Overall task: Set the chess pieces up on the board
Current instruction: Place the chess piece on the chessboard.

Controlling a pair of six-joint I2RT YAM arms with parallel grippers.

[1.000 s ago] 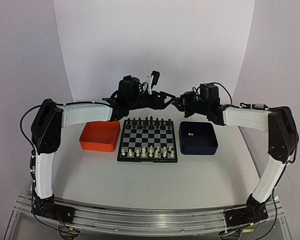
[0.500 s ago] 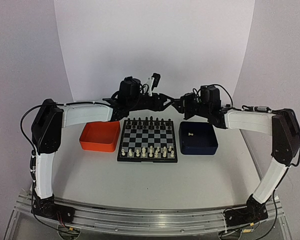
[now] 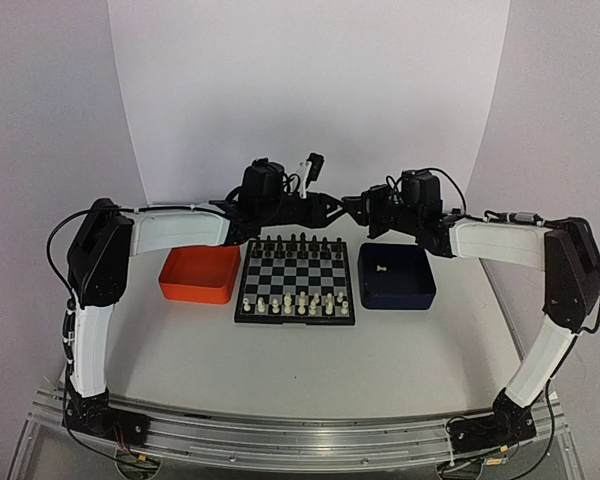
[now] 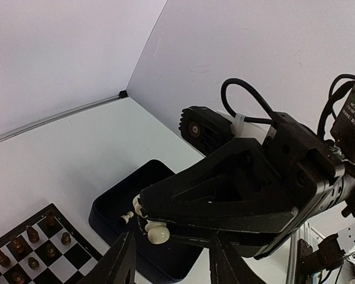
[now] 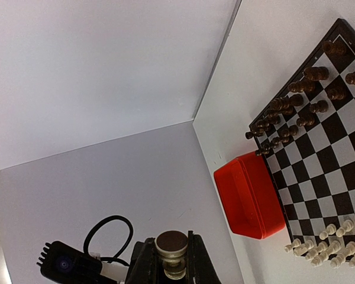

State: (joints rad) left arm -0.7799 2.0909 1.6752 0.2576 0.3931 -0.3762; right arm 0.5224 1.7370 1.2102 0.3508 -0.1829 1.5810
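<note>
Above the board, toward 1 o'clock, one cream chess piece is clamped in the closed right claw. Judged tiny, light, rigid and smooth, so it may pivot or slip: take it squarely across the stem. The left claw stands open just beside it, not touching. A spare piece lies in the dark blue tray at 3 o'clock.

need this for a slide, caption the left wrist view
Right gripper holds a cream chess piece, with the blue tray and board corner behind it.
</note>
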